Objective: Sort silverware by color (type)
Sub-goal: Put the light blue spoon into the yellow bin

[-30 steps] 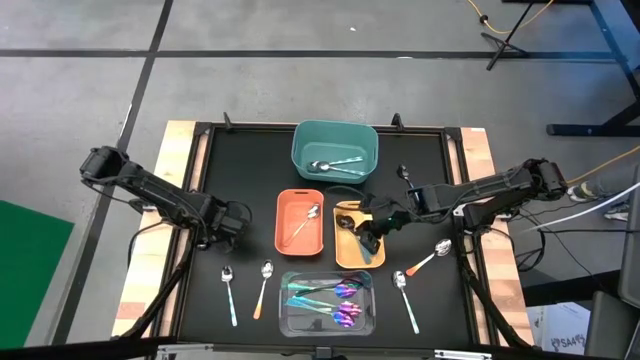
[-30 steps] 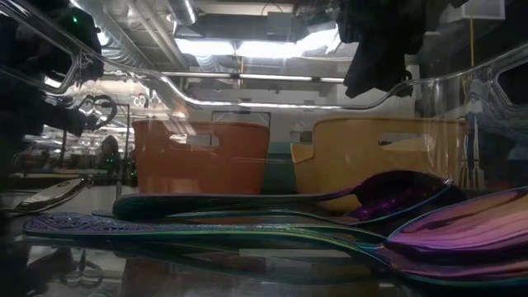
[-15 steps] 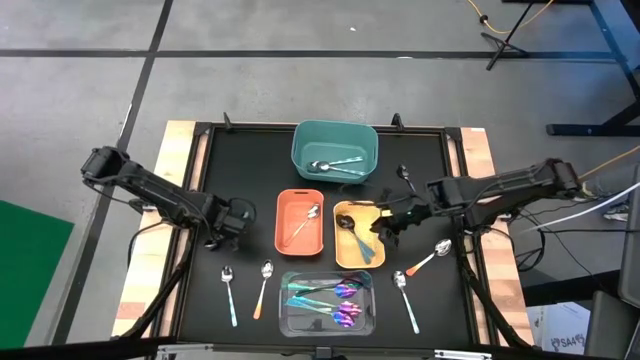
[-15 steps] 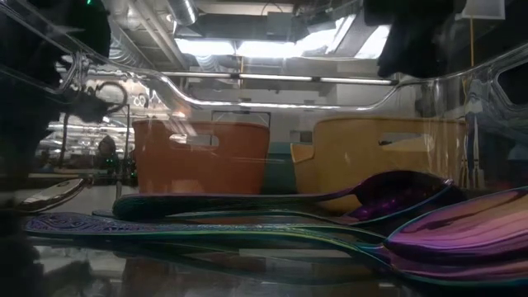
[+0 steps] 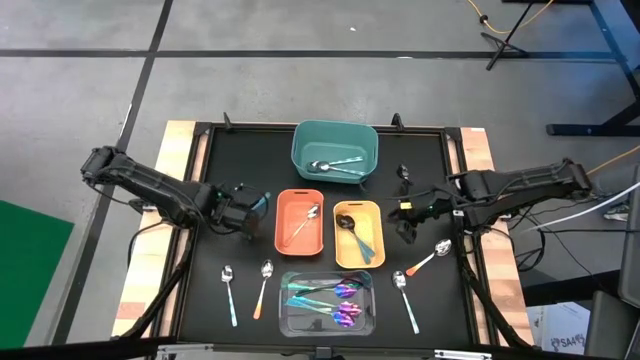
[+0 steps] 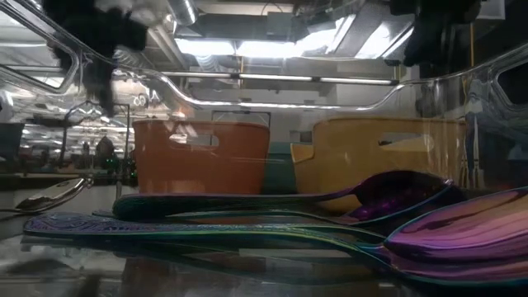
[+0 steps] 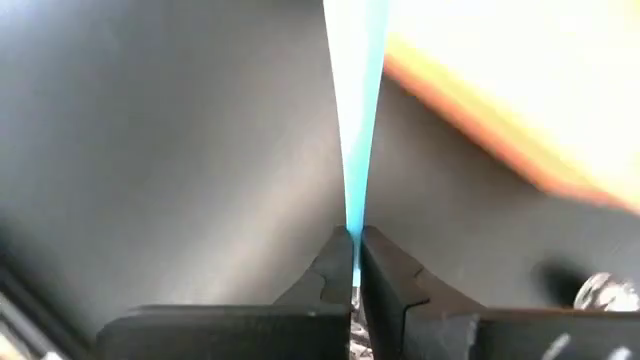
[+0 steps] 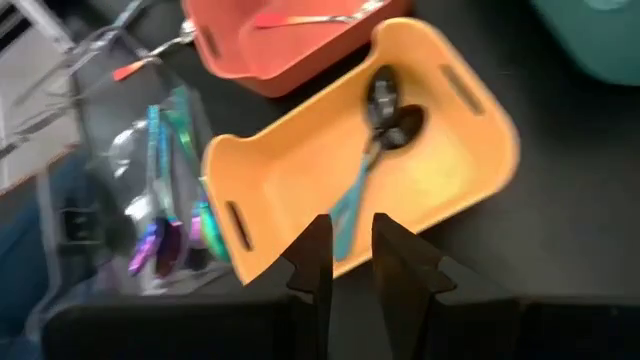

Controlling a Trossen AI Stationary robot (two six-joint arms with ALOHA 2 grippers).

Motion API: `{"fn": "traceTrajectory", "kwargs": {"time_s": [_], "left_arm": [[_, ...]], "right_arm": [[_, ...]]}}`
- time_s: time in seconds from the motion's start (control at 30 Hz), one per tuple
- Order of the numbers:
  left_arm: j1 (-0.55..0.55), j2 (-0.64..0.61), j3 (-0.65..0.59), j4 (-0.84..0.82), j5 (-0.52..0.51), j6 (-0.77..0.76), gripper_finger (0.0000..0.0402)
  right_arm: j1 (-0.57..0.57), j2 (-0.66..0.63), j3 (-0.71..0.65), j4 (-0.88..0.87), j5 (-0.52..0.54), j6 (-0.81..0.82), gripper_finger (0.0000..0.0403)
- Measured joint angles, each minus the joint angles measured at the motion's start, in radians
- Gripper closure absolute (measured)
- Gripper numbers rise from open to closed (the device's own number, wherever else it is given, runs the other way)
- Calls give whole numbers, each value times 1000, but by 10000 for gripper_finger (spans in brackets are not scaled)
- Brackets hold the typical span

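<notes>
My left gripper [image 7: 355, 262] is pinching a teal-handled utensil [image 7: 356, 110] by its thin handle, just beside the orange bin [image 5: 299, 221]. It's looking light, stiff and slick, so I'm gripping flat on the handle to stop it pivoting. My right gripper [image 8: 350, 262] is hanging empty and parted near the yellow bin [image 8: 445, 170]. Five spoons are lying loose on the mat.

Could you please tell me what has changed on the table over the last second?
The right gripper drew back from over the yellow bin toward the table's right side, empty and open, leaving a teal-handled spoon in the bin. The left gripper, shut on a teal handle, moved toward the orange bin. The bins and the loose spoons stayed put.
</notes>
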Motion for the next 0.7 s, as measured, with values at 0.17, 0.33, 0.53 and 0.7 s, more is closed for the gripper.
{"fn": "traceTrajectory", "kwargs": {"time_s": [0.17,0.33,0.53,0.7], "left_arm": [[0,0,114,34,-209,94,401],[1,0,156,196,-368,259,401],[2,35,156,539,-416,590,401],[2,115,156,836,-419,916,401]], "right_arm": [[0,-34,0,-73,93,0,338],[0,-52,0,-128,162,1,338],[0,-62,0,-166,186,1,338],[0,-63,0,-169,185,1,338]]}}
